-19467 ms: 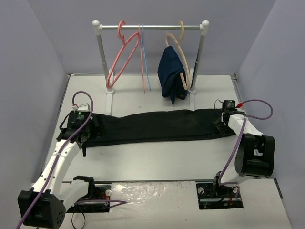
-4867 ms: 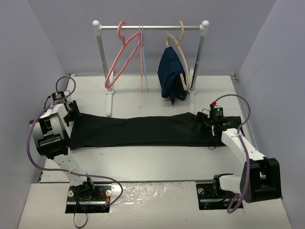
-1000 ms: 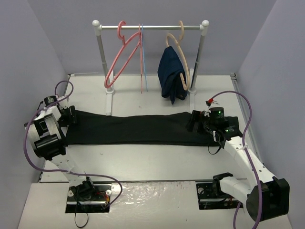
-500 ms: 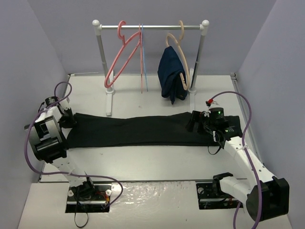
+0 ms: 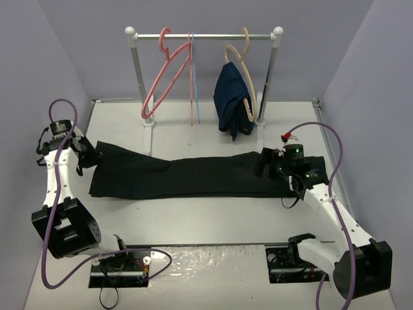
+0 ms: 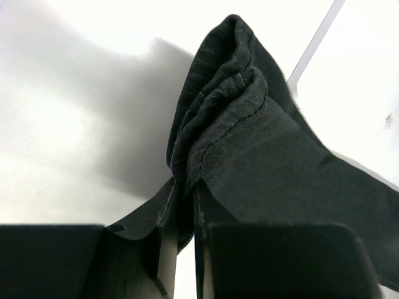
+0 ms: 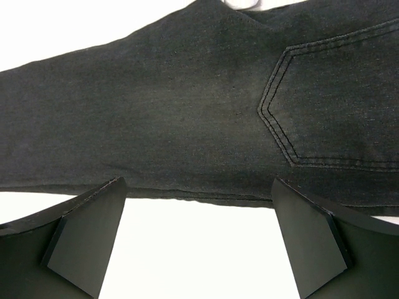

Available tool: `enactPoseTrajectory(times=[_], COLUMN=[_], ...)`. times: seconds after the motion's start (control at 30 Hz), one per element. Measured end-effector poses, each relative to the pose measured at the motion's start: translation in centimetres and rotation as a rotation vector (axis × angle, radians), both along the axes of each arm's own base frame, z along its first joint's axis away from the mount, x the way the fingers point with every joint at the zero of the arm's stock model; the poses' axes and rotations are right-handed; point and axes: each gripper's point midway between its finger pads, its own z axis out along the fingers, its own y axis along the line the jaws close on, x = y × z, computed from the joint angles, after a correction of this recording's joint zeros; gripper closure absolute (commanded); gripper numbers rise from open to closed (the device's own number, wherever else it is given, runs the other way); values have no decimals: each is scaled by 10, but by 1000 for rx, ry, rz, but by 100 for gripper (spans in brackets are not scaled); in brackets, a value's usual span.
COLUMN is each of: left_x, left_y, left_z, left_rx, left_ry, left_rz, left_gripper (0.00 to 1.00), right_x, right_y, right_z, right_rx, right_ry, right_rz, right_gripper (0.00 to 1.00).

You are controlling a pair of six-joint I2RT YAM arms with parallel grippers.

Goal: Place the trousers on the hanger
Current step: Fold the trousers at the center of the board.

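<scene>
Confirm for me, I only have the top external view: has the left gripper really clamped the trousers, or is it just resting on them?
Observer: Clamped. In the left wrist view, the left gripper is shut on a bunched fold of the trousers, with the cloth pinched between its jaws.
Operator: And the right one?
Observer: The right gripper is open, jaws wide apart at an edge of the cloth, gripping nothing.
Operator: Which end of the garment is it at?
Observer: The waist end. A stitched back pocket shows in the right wrist view, just past the gap between the jaws.
</scene>
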Motion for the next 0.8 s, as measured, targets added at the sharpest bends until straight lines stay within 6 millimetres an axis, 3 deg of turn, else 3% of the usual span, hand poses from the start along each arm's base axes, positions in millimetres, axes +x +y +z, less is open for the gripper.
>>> enactPoseTrajectory(times=[0.27, 0.5, 0.63, 0.8], left_x=[-10, -18, -16, -6], left_y=[16, 26, 18, -13], left_z=[92, 165, 191, 201], left_rx=[87, 127, 102, -52], left_ry=[-48, -156, -211, -269], left_rz=[88, 125, 97, -1], left_gripper=[100, 100, 100, 100], right_x=[3, -5, -12, -14], right_y=[16, 61, 93, 135], right_z=[10, 4, 2, 2], right_rx=[4, -17, -25, -33], right_ry=[1, 36, 44, 39], right_rz=[34, 143, 213, 294], right_gripper=[0, 0, 0, 0])
